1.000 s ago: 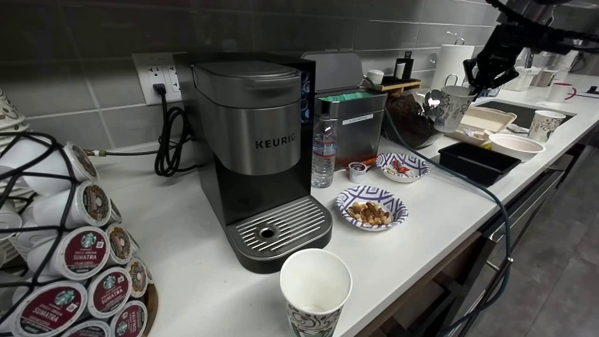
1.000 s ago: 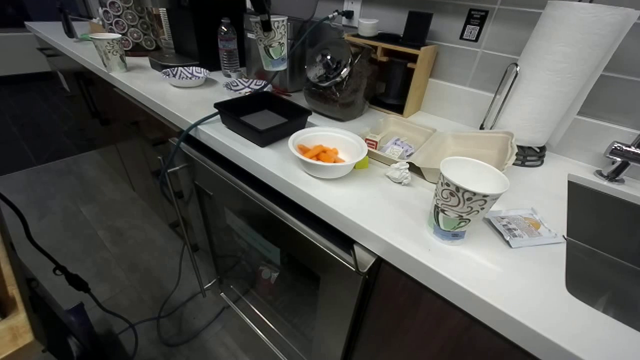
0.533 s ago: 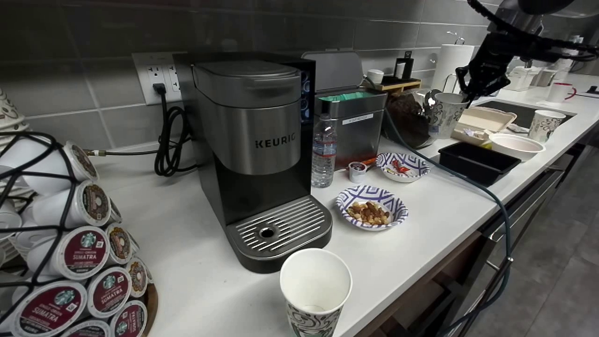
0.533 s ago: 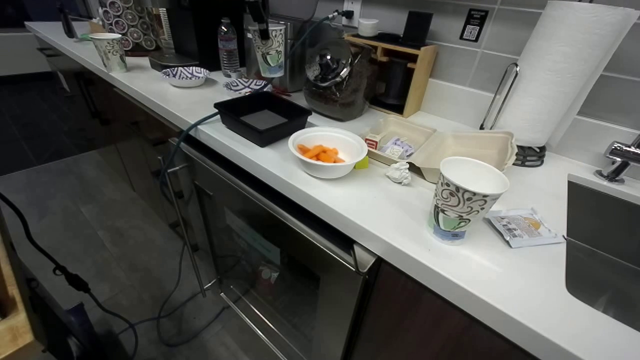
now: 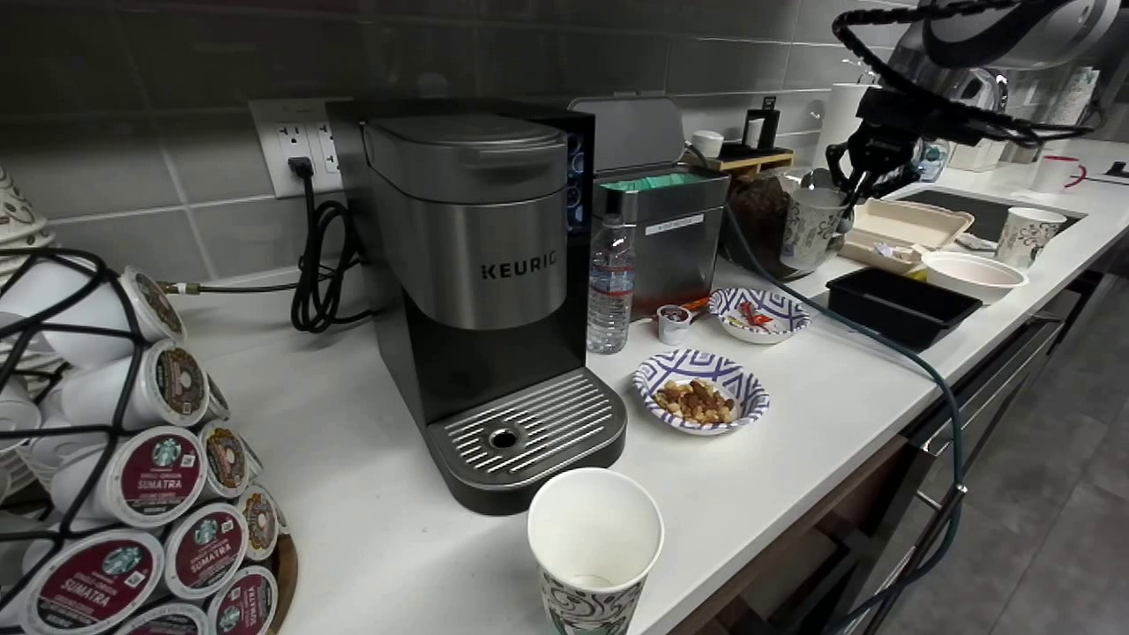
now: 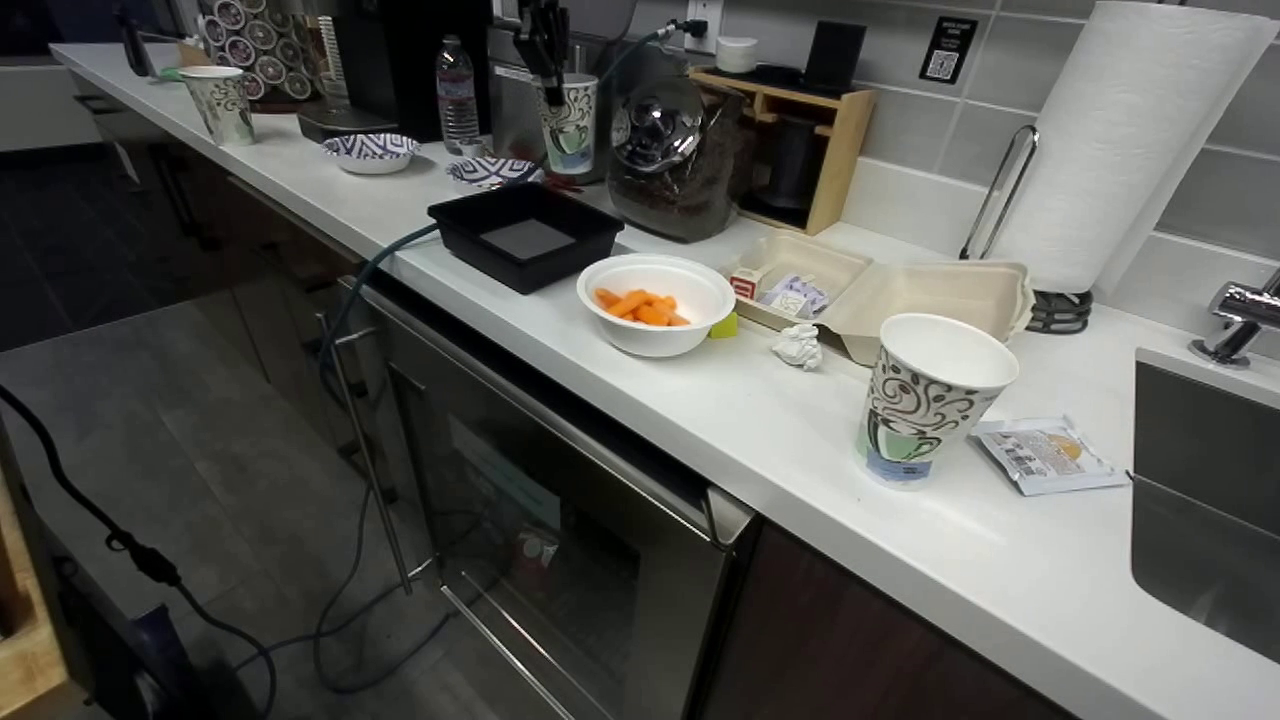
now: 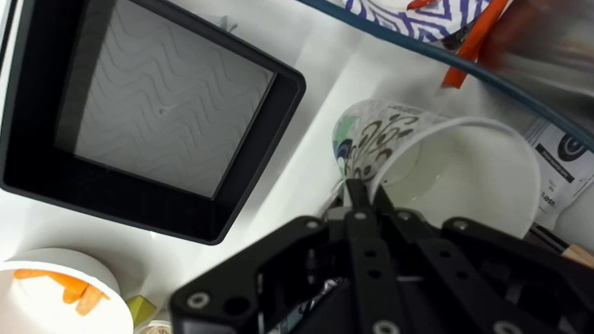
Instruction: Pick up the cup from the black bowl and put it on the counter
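My gripper is shut on the rim of a patterned paper cup, one finger inside and one outside. In both exterior views the held cup is roughly upright, low beside the glass jar. I cannot tell whether its base touches the counter. The wrist view shows no liquid in it. The black bowl, a square tray, stands apart from the cup near the counter's front edge; it is empty in the wrist view. No small plain cream cup shows.
A glass jar and a steel bin stand by the held cup. A hose crosses the counter. A white bowl with carrots is beside the black bowl. Another paper cup stands near the sink.
My gripper has moved down and across with the paper cup, bringing it lower beside the glass jar. The black bowl and other objects have not moved.
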`<control>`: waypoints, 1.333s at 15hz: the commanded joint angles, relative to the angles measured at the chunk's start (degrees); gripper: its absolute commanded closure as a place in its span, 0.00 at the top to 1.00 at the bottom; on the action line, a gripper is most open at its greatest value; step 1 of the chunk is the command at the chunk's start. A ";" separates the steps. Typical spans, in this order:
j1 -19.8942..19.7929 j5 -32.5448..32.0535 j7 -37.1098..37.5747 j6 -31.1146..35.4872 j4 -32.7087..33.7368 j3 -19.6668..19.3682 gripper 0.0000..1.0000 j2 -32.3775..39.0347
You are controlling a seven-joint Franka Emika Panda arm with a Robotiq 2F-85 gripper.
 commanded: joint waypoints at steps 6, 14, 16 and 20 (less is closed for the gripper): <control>0.18 4.59 2.52 -1.80 11.31 -0.50 0.01 12.29; 0.12 5.09 2.93 -2.08 15.04 -0.39 0.01 14.74; 0.05 5.20 2.82 -2.41 15.68 -0.30 0.01 14.84; 0.18 5.31 2.58 -2.25 16.00 -0.08 0.01 14.84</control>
